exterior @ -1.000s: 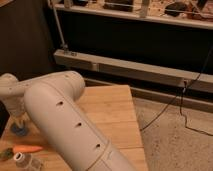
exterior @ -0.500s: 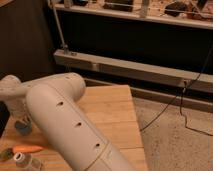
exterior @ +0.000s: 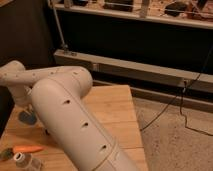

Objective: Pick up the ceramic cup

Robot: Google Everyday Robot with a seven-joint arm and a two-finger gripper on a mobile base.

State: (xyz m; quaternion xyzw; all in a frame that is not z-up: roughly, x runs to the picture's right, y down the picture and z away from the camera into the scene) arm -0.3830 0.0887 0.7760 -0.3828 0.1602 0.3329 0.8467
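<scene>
A small, round, dull grey-blue thing (exterior: 26,118), seemingly the ceramic cup, is held in my gripper above the wooden table's left side, partly hidden by my arm. My white arm (exterior: 70,115) fills the middle of the view. It runs up from the bottom, bends left, and turns down at the far left. My gripper (exterior: 23,106) is at that lower end, holding the cup and mostly hidden behind the wrist.
An orange carrot (exterior: 28,149) lies near the table's front left, with a green item (exterior: 5,154) and a clear jar (exterior: 23,160) beside it. A dark shelf unit (exterior: 130,45) stands behind the table. Cables (exterior: 175,107) trail over the speckled floor to the right.
My arm's elbow and wrist have shifted slightly right and up in the view. The cup has moved up and right with my gripper; the other things have not moved.
</scene>
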